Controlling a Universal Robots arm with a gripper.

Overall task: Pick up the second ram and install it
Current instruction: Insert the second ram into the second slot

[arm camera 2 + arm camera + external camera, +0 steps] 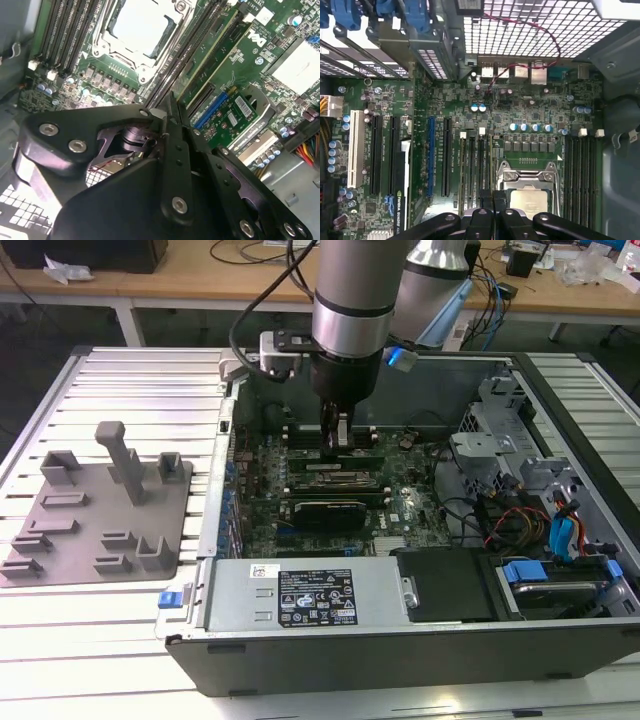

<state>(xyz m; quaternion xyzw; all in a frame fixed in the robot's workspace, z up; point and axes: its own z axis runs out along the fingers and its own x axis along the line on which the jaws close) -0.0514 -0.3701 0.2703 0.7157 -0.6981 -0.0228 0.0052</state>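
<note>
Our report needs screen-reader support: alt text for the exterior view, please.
A robot arm's gripper hangs inside an open computer case, at the motherboard's memory slots. A grey fixture plate lies on the slatted table at the exterior view's left.

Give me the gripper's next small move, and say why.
Probably a short, straight press down. The gripper looks closed on the middle of the second ram, which lies in line with the memory slots beside the processor socket. Whether it is fully seated cannot be told, so a gentle push before letting go seems safest.
</note>
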